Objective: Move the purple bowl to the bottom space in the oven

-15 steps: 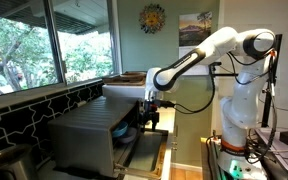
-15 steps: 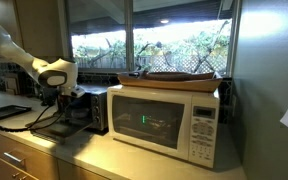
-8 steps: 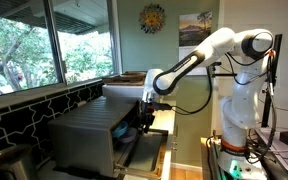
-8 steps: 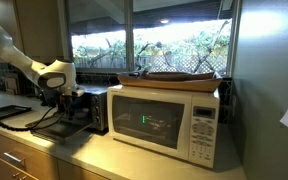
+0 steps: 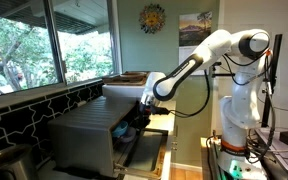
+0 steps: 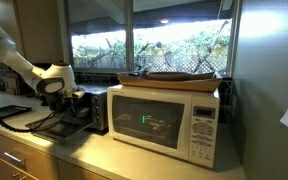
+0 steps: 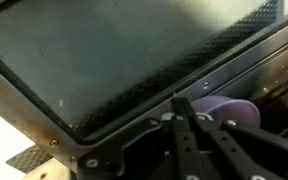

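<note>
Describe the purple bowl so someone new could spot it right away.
Find the grey oven beside the white microwave. Past its lowered glass door, at the dark opening, is the bowl: small, round, lilac, next to a blue bowl among dark metal.

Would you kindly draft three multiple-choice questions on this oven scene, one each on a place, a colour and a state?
1. Where is the bowl?
A) on a chair
B) beside the gripper, at the mouth of the oven
C) on the floor

2. What colour is the bowl?
A) orange
B) green
C) purple

3. How is the oven door?
A) open, folded down
B) shut
C) taken off

Answers:
1 B, the wrist view shows it right beside the gripper.
2 C, it looks lilac there.
3 A, both exterior views show the door lying down in front.
</note>
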